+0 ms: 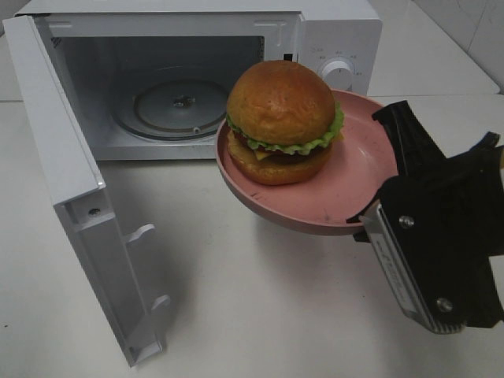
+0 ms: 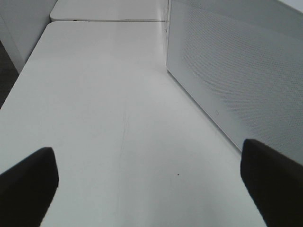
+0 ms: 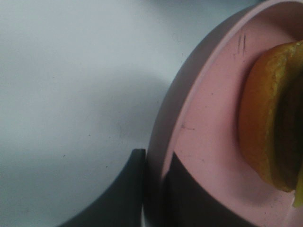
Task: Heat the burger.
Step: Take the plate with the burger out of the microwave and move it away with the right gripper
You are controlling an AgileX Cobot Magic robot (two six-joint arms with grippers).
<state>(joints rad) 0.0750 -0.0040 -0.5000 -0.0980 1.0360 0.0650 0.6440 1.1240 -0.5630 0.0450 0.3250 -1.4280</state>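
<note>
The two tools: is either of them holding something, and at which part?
The right tool holds the pink plate by its rim, one finger on each side; the burger sits on it. The left tool is open and holds nothing.

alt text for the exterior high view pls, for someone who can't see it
The right gripper, shut on the rim of a pink plate, holds it in the air with a burger on it, in front of a white microwave. The microwave door is swung wide open, showing the glass turntable inside.
</note>
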